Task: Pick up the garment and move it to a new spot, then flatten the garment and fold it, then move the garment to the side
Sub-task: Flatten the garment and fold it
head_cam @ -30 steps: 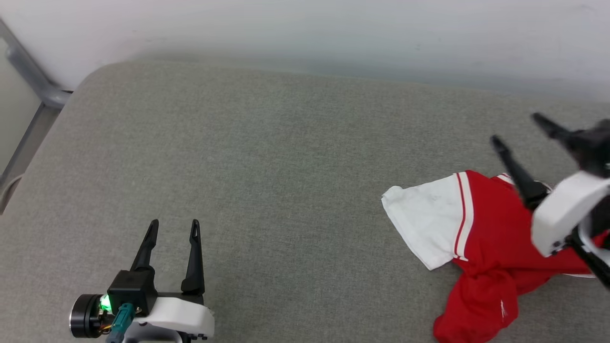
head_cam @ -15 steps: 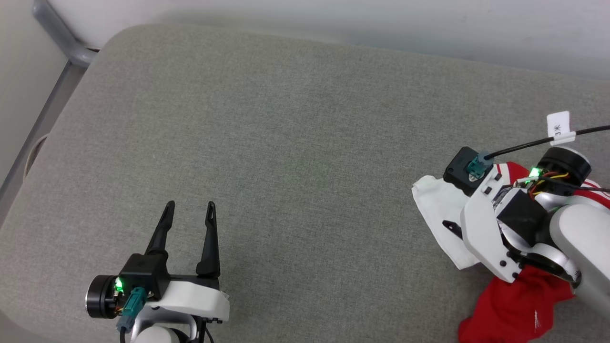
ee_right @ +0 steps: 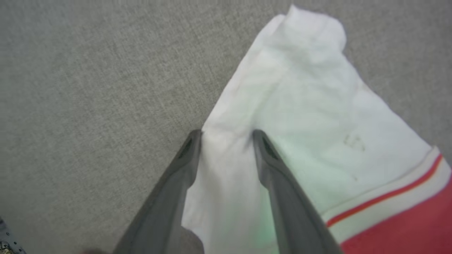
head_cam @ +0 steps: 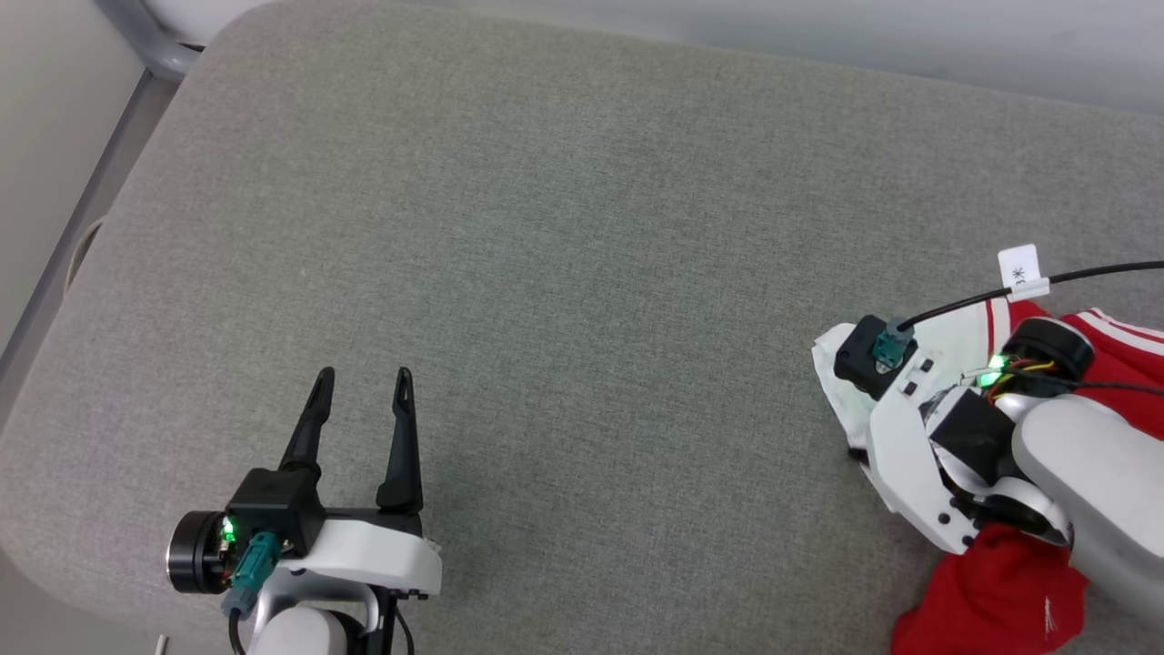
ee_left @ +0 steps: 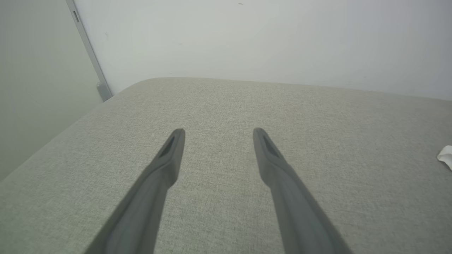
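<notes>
Garment [head_cam: 1118,350] lies crumpled at the right near side of the grey cushion [head_cam: 546,227]. At near left, my left gripper [head_cam: 364,375] hangs wide open and empty. Further right, my right gripper [ee_right: 226,133] straddles the edge of the white sleeve [ee_right: 300,106], jaws apart, nothing clamped. So shallow a bite could slip on lifting. The sleeve points left; I judge the long axis runs left-right.

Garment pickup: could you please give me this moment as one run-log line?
step: grasping garment | right hand: open, straddling white sleeve edge | left hand: open, over cushion
</notes>
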`<state>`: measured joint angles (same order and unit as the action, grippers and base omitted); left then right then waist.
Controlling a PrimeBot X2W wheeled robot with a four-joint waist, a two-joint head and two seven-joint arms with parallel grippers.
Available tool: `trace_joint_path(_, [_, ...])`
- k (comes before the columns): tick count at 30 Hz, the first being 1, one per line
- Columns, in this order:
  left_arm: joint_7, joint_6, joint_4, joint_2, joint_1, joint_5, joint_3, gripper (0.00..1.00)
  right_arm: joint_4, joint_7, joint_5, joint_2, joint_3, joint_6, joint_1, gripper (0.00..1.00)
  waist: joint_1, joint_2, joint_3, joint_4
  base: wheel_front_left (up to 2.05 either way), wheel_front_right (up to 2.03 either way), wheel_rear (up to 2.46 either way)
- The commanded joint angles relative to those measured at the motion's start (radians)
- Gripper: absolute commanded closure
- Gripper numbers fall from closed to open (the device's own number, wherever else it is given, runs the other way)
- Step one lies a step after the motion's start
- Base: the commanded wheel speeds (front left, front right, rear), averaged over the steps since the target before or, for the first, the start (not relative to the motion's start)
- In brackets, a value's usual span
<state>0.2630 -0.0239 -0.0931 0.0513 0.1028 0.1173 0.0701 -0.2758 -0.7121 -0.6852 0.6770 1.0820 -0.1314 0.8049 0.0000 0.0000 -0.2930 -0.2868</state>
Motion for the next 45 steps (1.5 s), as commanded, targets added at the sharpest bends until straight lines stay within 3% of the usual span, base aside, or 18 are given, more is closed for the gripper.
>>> trace_joint_path(1, [0.002,-0.002,-0.003,-0.002,-0.001,-0.004,-0.004,0.00,-0.029,0.030,-0.009,-0.010,0.027,0.002,-0.009,1.00,0.0000,0.0000,0.006,0.007,0.00,0.00,0.00])
trace_joint_path(11, [0.002,0.005,-0.005,-0.002,-0.020,-0.024,-0.022,0.00,0.015,0.256,-0.047,-0.048,-0.100,0.001,0.048,1.00,0.0000,0.0000,0.052,0.034,0.00,0.00,0.00])
trace_joint_path(17, [0.002,0.010,-0.002,-0.002,-0.019,-0.024,-0.015,0.00,0.067,0.281,-0.034,-0.088,-0.135,0.001,0.080,1.00,0.0000,0.0000,0.053,0.023,0.00,0.00,0.00])
trace_joint_path(26, [0.002,-0.003,0.000,-0.002,-0.007,-0.002,-0.005,0.00,0.037,0.332,0.002,-0.251,-0.131,0.001,0.149,1.00,0.0000,0.0000,0.022,-0.029,0.00,0.00,0.00])
trace_joint_path(34, [0.002,-0.013,-0.002,-0.002,0.000,0.016,0.006,0.00,-0.083,0.336,-0.018,-0.350,0.010,0.001,0.122,1.00,0.0000,0.0000,0.002,-0.056,0.00,0.00,0.00])
trace_joint_path(39, [0.002,-0.020,-0.003,-0.002,0.005,0.018,0.010,0.00,-0.123,0.274,-0.073,-0.334,0.157,0.001,0.084,1.00,0.0000,0.0000,-0.004,-0.056,0.00,0.00,0.00])
trace_joint_path(44, [0.002,-0.017,-0.008,-0.002,0.007,0.009,0.002,0.00,-0.125,0.238,-0.102,-0.316,0.197,0.001,0.043,1.00,0.0000,0.0000,0.003,-0.040,0.00,0.00,0.00])
trace_joint_path(45, [0.002,-0.015,-0.009,-0.002,0.007,0.006,0.000,0.00,-0.125,0.244,-0.097,-0.318,0.199,0.001,0.043,0.84,0.0000,0.0000,0.005,-0.035,0.00,0.00,0.00])
